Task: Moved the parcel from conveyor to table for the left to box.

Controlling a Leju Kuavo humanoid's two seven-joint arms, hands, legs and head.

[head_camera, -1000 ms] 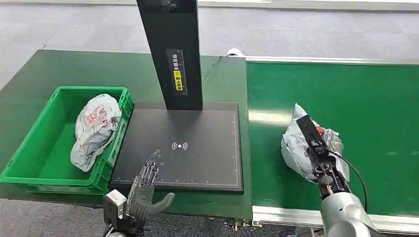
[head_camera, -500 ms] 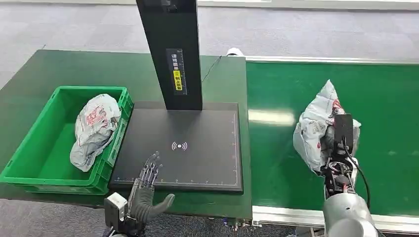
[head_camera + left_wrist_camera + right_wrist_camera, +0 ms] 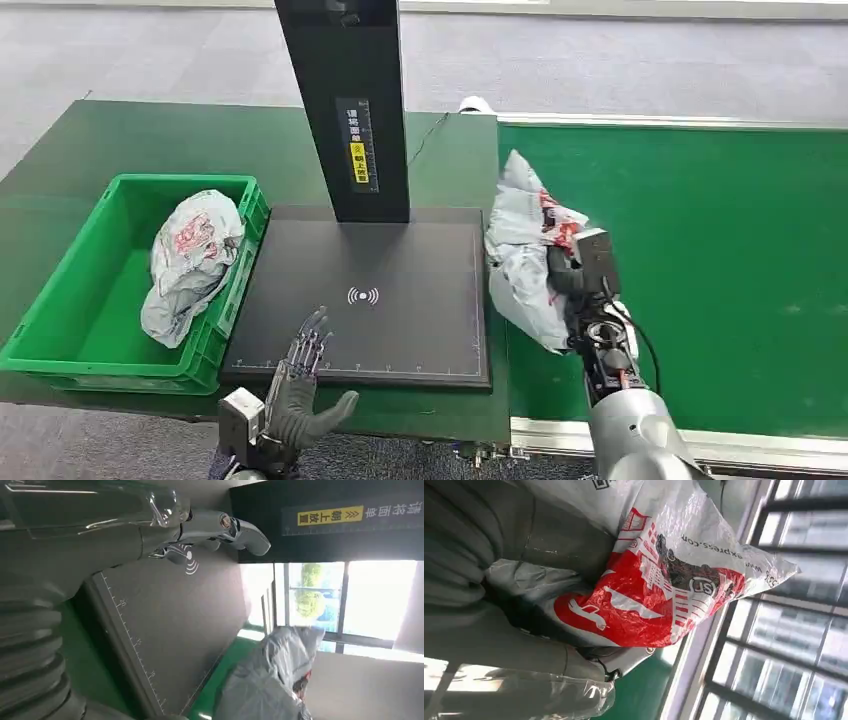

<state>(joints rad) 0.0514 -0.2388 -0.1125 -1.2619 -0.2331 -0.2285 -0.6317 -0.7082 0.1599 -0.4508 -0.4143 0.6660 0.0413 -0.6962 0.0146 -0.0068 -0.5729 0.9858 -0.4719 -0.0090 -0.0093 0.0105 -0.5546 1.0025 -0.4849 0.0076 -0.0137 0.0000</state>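
Fingers of the right hand (image 3: pixel 572 272) are clamped on the parcel (image 3: pixel 525 250), a grey plastic mailer with red print. Since half a second ago hand and parcel have shifted left, from over the green conveyor (image 3: pixel 720 260) to the seam by the black scan pad (image 3: pixel 400 300). Parcel's long axis runs near-to-far, with the pointed end away from the robot. Left hand (image 3: pixel 300 385) hovers at the pad's near edge above the surface (image 3: pixel 200 140), fingers apart, holding nothing. Green bin (image 3: pixel 60 330) holds another mailer (image 3: pixel 190 260).
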